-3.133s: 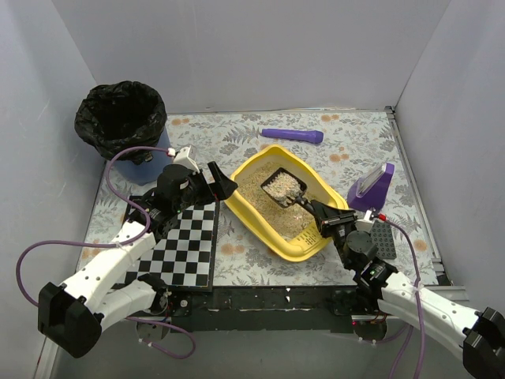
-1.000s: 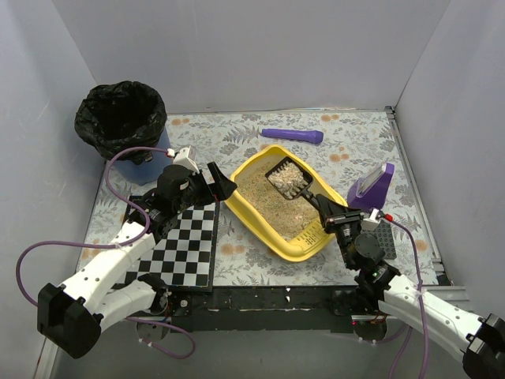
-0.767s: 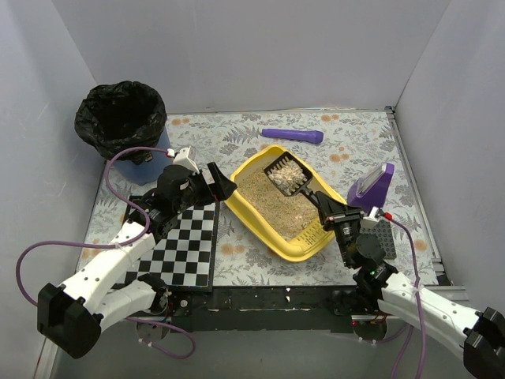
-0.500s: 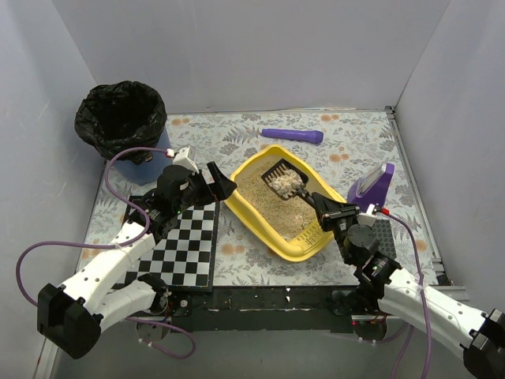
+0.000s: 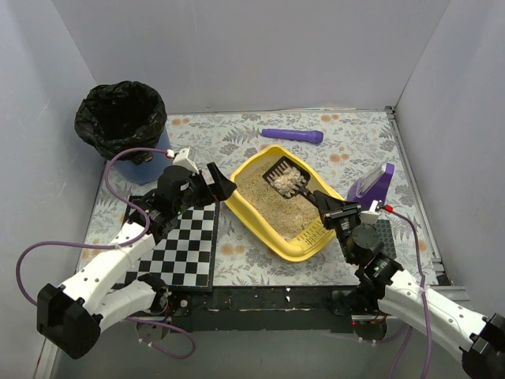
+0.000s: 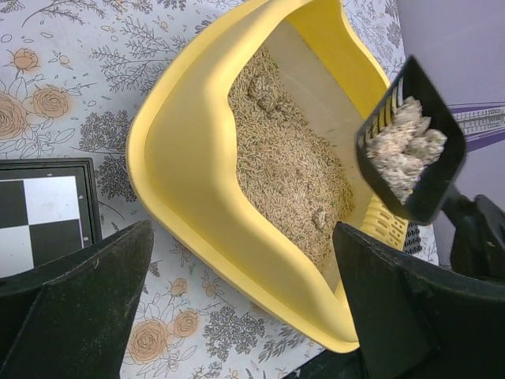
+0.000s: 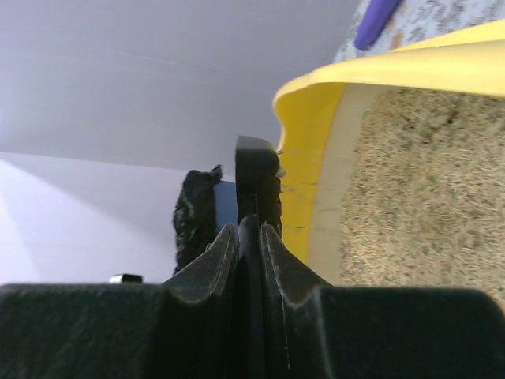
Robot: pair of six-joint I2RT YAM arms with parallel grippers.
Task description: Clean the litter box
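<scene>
My right hand [image 5: 325, 207] is gripping the black slotted scoop [image 5: 286, 178] above the yellow plastic litter box [image 5: 298, 251]. My left hand [image 5: 221, 180] is hovering released.

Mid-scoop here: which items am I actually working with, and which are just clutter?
In use: litter box; black scoop, loaded with clumps, clamped in right gripper; bagged bin.
Lying about: checkerboard; purple cylinder; purple wedge-shaped item; dark studded plate.
</scene>
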